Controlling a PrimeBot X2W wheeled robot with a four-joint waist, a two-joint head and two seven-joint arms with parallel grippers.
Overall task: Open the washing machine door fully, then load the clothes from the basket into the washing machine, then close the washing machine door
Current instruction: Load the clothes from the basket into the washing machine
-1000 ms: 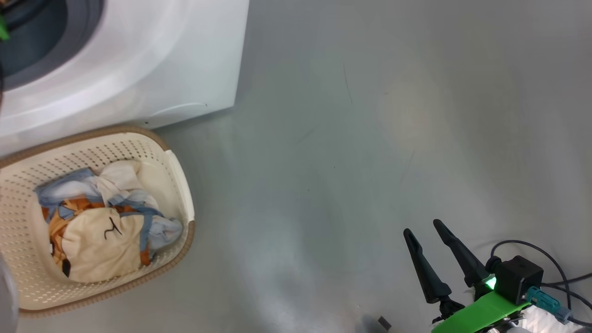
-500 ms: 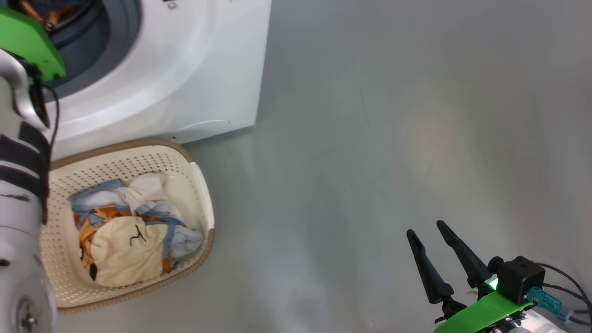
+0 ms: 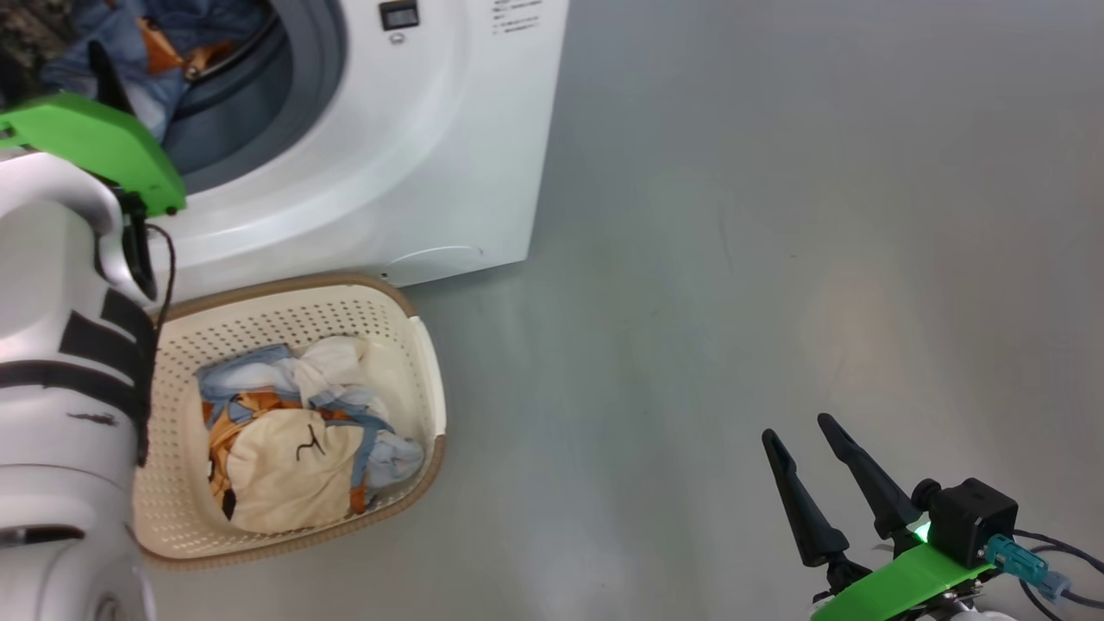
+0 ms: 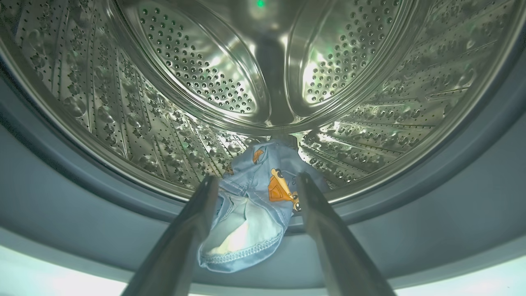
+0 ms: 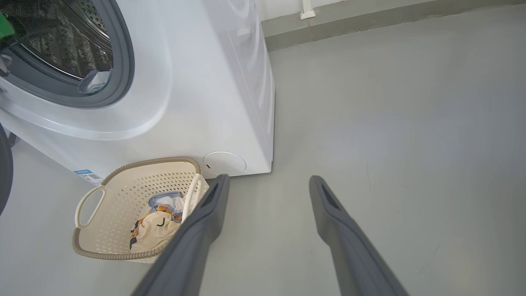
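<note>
The white washing machine (image 3: 414,155) stands with its drum mouth uncovered. At the left border of the right wrist view, a dark curved edge looks like the washing machine door (image 5: 4,168) swung aside. My left gripper (image 4: 257,179) is open at the mouth. A light blue garment (image 4: 254,205) with orange prints lies between its fingers, draped over the grey seal (image 4: 411,230). The cream basket (image 3: 285,289) sits on the floor before the machine with blue, orange and cream clothes (image 3: 293,448) inside. My right gripper (image 3: 795,429) hangs open and empty over the floor, far right of the basket.
Grey floor (image 3: 733,259) spreads right of the machine to a wall base (image 5: 370,20). My pale left forearm (image 3: 60,388) covers the basket's left side in the head view. The steel drum (image 4: 197,70) gleams behind the garment. A blue label (image 5: 88,176) sits low on the machine.
The head camera has swung, so machine and basket sit further right and lower in the picture. My left arm has come into view at the drum mouth. The right gripper has swung a little along with the camera.
</note>
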